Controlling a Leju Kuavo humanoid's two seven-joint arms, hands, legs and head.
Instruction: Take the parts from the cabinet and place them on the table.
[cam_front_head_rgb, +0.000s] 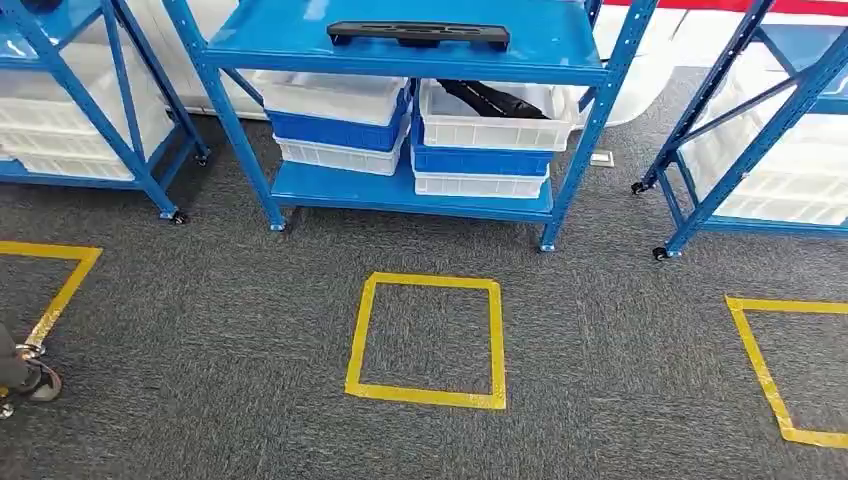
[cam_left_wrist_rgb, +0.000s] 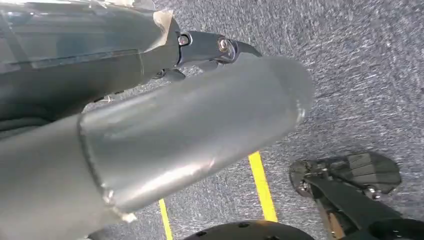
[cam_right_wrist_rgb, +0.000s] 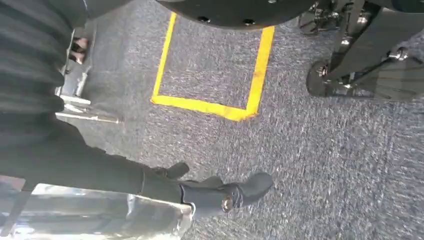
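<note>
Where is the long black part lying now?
In the head view, the long black part lies on the middle blue rack's upper shelf, above the stacked white and blue bins.

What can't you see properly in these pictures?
- Long black part on the upper shelf, head view: its far side is hidden and its shape is unclear.
- Dark part in the white bin: the shelf above covers most of it.
- Left hand, left wrist view: a blurred grey thumb blocks the fingers.
- Right hand, right wrist view: partly cut off, so its state is unclear.
</note>
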